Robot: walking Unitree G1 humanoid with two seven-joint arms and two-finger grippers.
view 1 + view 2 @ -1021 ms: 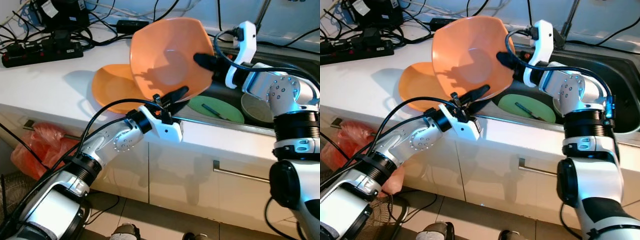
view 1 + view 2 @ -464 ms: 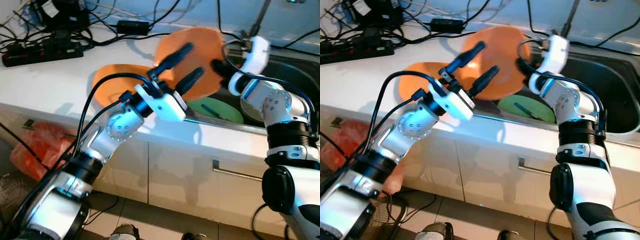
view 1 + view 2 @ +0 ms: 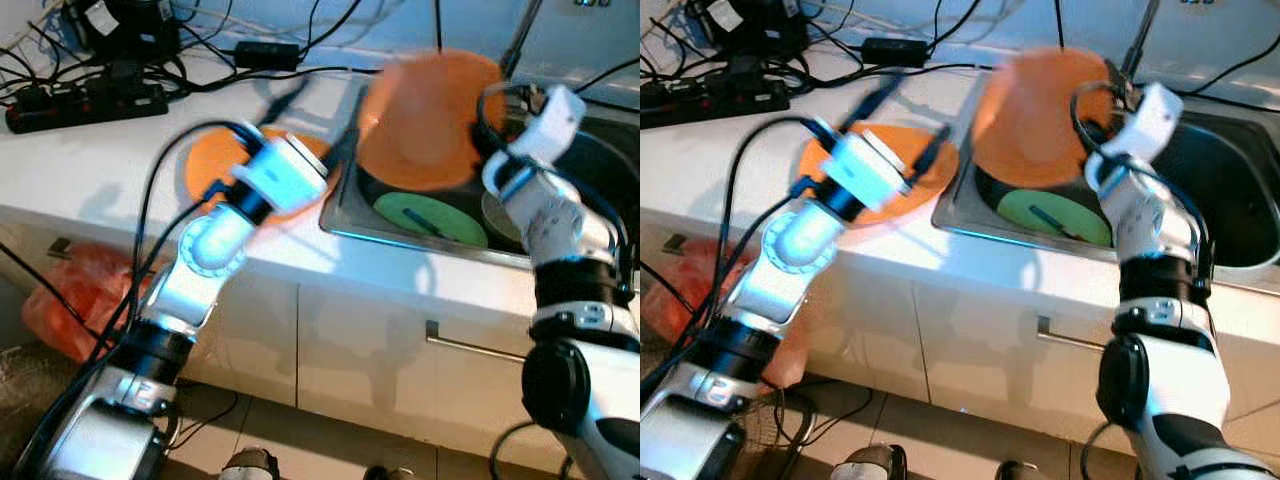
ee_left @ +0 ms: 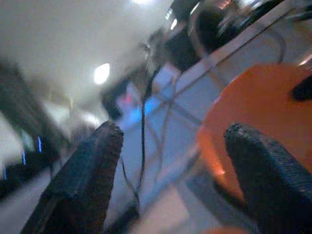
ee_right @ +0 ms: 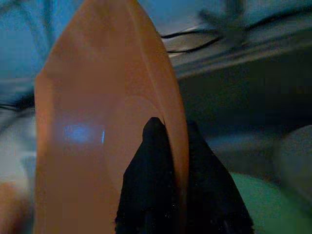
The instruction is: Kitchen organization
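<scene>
- Orange plate (image 3: 425, 120), thin, smooth plastic with rounded corners, pinched at its rim by the right gripper (image 5: 168, 161), fingers closed on either face; held tilted above the sink (image 3: 560, 255).
- Could slip from that narrow edge grip, being glossy and broad, and drop onto the green plate (image 3: 430, 218) lying flat in the sink.
- Could also clip the faucet (image 3: 520, 35) just behind the sink.
- Second orange plate (image 3: 215, 160) resting flat on the white counter (image 3: 90, 170) beside the sink.
- Left gripper (image 4: 170, 161) hovering over that counter beside the sink, fingers spread wide, holding nothing; blurred, so risk of knocking the lying plate.
</scene>
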